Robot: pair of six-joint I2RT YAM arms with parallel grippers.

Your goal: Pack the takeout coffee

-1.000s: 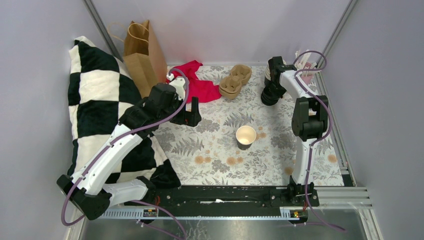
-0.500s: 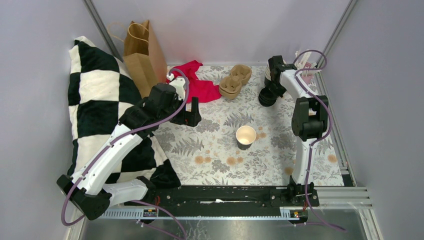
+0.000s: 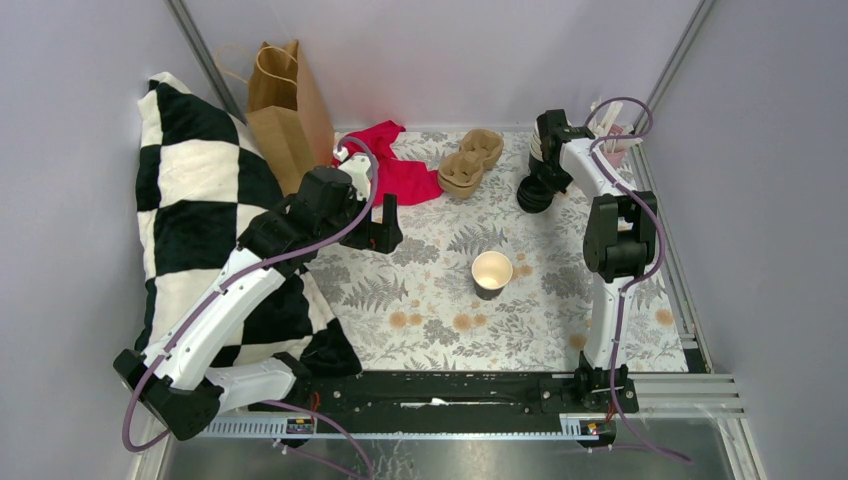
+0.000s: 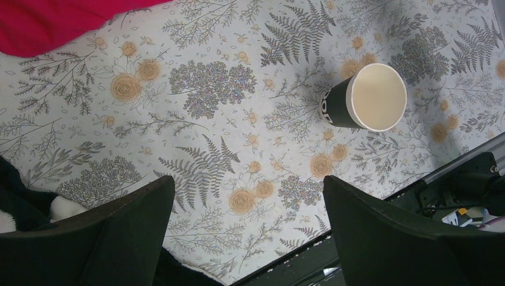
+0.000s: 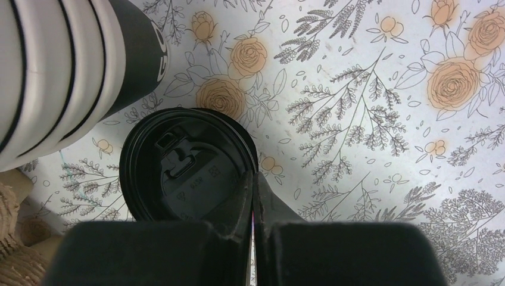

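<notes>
Though off cup [image 4: 369,97], lid [image 5: 178,164] in right tool [image 5: 253,177].

This is a robot test room, like a lab, not a home. Plain pale walls [image 3: 450,60] and metal posts [image 3: 205,55] make a small box around a table. A left arm [image 3: 230,300] and a right arm [image 3: 615,240] are bolted to a black rail [image 3: 440,390] at the near edge, with purple wires [image 3: 135,410] on them. A flowery cloth [image 3: 430,290] covers the table. A checked pillow [image 3: 190,200], brown paper bag [image 3: 285,110], red cloth [image 3: 400,170], cardboard cup tray [image 3: 470,165], paper cup [image 3: 492,270] and black lid [image 5: 172,173] sit there like props.
</notes>
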